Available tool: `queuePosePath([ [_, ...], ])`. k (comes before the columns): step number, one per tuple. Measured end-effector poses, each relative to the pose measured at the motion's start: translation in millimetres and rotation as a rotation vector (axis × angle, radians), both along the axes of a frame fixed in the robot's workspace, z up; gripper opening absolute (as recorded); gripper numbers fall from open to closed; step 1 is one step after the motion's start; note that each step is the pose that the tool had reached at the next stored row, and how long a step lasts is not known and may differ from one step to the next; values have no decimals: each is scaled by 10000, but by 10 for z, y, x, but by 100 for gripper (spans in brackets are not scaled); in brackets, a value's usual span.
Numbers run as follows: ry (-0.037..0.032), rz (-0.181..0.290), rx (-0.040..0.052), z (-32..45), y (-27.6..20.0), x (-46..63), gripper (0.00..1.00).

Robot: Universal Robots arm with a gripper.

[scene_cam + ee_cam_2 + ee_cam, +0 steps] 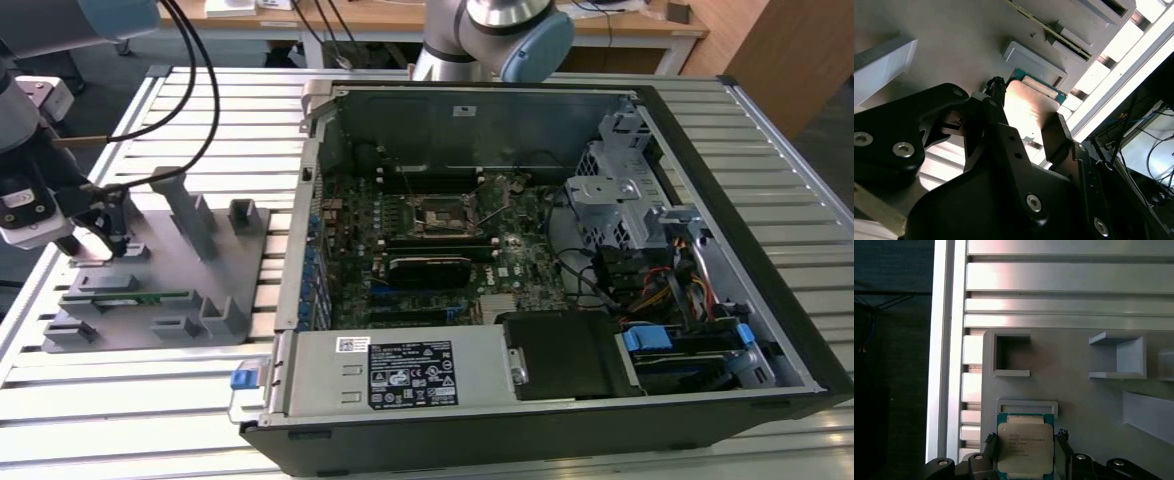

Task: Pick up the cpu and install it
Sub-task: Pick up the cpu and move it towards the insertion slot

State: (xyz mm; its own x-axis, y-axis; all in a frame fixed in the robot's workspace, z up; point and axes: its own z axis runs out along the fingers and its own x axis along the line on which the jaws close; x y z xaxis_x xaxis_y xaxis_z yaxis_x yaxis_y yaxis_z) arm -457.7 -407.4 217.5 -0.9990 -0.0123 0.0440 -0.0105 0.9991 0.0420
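Pinching the cpu [1025, 450], my fingers [990, 446] stand one on each of two opposite edges, drawn in to just its width. They seem to press its green rim, though the line of contact lies in shadow. In the first wrist view the silvery lid faces the camera and its near edge is cut off by the frame. A low raised lip [1026, 405] of the grey plate [1079, 405] lies just beside the far edge. The underside is hidden, so I cannot tell whether the chip rests on the plate or hangs just clear of it.

In the second wrist view glare whitens most of the lid [1026, 107]. My own dark links cover its lower part, and one finger [1056, 132] stands against its side.

In the exterior view my gripper [104, 245] hangs over the plate's [160, 265] end at the exterior view's left, on the slatted table [134, 400]. A green memory stick [127, 297] lies in a slot near it. The open case [561, 100] stands beside the plate, at the exterior view's right. Its socket [443, 212] is well apart from me.
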Motion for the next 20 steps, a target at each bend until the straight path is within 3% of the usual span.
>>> queuePosePath([
  [20,3,0,-5,80,1,0,54],
])
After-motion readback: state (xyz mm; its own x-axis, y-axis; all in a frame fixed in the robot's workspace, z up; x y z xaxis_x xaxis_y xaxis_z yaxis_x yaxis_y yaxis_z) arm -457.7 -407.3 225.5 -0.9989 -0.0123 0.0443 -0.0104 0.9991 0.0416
